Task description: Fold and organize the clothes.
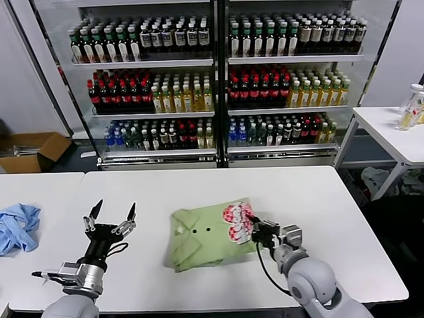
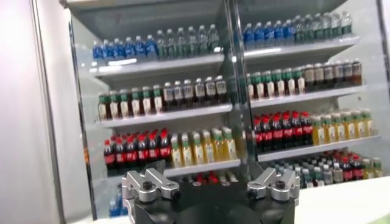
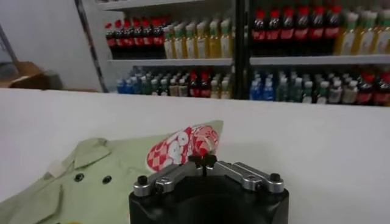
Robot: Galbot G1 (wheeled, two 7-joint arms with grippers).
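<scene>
Head view: the green shirt (image 1: 207,237) lies partly folded on the white desk (image 1: 318,199), midway between the front and back edges and a little right of centre, collar and buttons up, the checkered heart print turned over at its right edge. Your right pincer (image 1: 255,228) sits at that right edge, clenched on the shirt's fabric. Your left pincer (image 1: 112,213) is raised off the desk to the left of the shirt, well apart from it, fingers spread and released, holding nothing. A light blue garment (image 1: 16,227) lies at the far left of the desk.

Judgement: you are mid-fold on the right side. The next move calls for opening the right pincer and letting the gripped edge drop where it is.

Left wrist view: only the drinks shelves (image 2: 183,97) behind the spread fingers; no shirt.

Right wrist view: this alone shows the grasp up close, fingertips meeting on the flipped-up heart print (image 3: 181,146). The head view alone shows the whole shirt outline.
</scene>
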